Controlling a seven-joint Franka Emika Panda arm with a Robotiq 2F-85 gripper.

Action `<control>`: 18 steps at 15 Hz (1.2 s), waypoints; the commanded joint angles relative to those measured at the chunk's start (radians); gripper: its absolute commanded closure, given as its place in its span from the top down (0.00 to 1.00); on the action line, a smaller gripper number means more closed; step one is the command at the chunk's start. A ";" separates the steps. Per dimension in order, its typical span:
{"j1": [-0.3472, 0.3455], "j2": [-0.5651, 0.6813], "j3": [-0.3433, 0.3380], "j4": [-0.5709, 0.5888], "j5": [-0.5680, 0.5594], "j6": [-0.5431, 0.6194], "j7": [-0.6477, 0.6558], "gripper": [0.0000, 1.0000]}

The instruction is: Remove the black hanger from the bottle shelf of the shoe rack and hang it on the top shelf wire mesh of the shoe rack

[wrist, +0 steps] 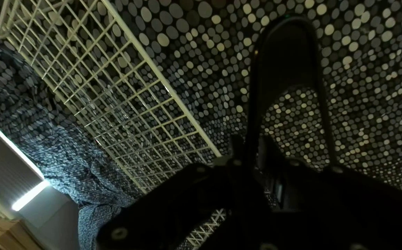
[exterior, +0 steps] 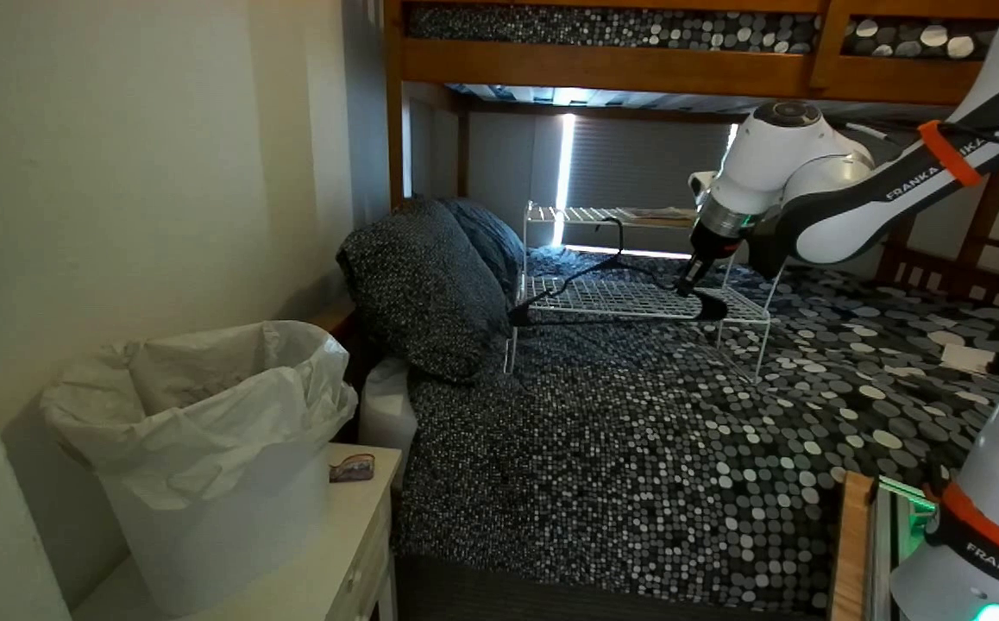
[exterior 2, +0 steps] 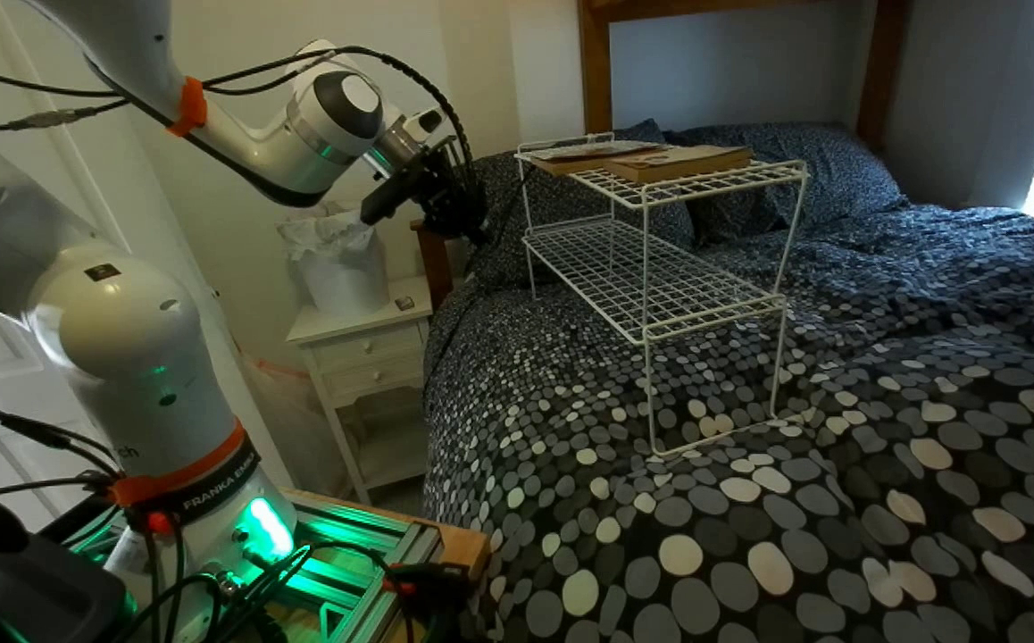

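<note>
The white wire shoe rack stands on the bed, with its top shelf and lower mesh shelf in both exterior views. My gripper is opening on the black hanger near one end. The hanger is upright in the air, hook upward, and appears before the rack in that exterior view. In an exterior view the gripper is beside the rack; I cannot make out the hanger there. In the wrist view the hanger's rounded end extends past the fingertips, with the lower mesh at left.
Flat brown items lie on the top shelf. Pillows are beside the rack. A wooden upper bunk rail runs overhead. A lined white bin stands on a white nightstand. Patterned bedding surrounds the rack.
</note>
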 commanded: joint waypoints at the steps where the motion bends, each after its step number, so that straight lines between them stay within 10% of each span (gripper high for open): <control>1: 0.019 -0.002 -0.008 0.000 -0.032 -0.010 0.025 0.51; 8: 0.066 -0.051 -0.031 0.001 -0.029 -0.009 0.027 1.00; 15: 0.294 -0.333 -0.160 -0.009 0.324 -0.326 -0.071 1.00; 18: 0.248 -0.473 -0.103 0.015 0.558 -0.547 -0.133 1.00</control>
